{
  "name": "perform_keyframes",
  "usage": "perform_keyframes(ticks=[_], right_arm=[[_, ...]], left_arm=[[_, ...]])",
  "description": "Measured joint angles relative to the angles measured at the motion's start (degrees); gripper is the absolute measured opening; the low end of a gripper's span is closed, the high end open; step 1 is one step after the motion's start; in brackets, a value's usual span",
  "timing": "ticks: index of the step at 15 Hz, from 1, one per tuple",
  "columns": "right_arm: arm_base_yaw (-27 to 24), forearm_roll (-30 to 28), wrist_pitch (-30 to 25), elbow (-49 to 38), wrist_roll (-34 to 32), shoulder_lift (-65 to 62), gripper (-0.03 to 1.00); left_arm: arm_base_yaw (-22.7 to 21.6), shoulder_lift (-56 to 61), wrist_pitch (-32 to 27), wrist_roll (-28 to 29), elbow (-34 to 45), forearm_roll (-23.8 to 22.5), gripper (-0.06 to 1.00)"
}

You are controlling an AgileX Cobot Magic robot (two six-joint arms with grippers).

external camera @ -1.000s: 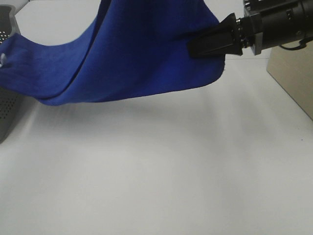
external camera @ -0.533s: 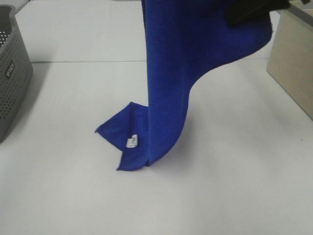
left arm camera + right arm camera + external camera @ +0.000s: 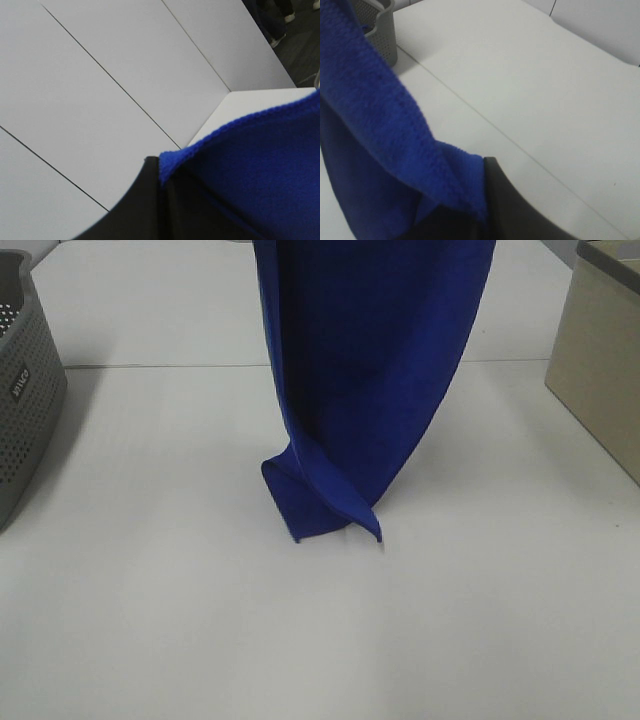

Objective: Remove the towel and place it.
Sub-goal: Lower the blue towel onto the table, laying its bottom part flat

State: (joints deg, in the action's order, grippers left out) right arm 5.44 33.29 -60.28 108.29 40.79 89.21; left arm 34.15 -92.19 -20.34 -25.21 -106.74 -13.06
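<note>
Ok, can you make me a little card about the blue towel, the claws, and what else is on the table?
towel: blue, hanging down from above the picture
bottom end: folded over, in the air above the white table
left claw: pinching a top edge of the towel
right claw: pinching another bit of the top edge
basket: grey with holes, far left, apart from the towel
box: beige, far right, apart from the towel
job so far: towel is out, not yet laid flat

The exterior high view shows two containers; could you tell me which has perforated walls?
The grey plastic basket at the left edge: its wall is dotted with holes, while the beige box at right has plain sides.
</note>
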Motion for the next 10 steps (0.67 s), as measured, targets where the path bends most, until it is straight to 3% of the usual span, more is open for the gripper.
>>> perform_keyframes(ticks=[4,7,8,10], right_arm=[[0.0,-1.03,0.52,8.88,-0.4,6.65,0.02],[0.0,-2.23,3.04,11.86,0.57,10.26,0.02],[0.0,-2.58,8.37,12.72,2.18,12.49,0.02],[0.0,-1.43,15.01,12.89,3.9,14.61,0.02]], left_arm=[[-0.23,-2.52,8.65,0.34,0.0,-3.15,0.0],[-3.72,-5.96,16.44,1.43,0.0,-3.9,0.0],[-6.65,-7.62,20.8,3.5,0.0,-3.55,0.0],[-8.42,-9.22,23.95,5.33,0.0,-3.21,0.0]])
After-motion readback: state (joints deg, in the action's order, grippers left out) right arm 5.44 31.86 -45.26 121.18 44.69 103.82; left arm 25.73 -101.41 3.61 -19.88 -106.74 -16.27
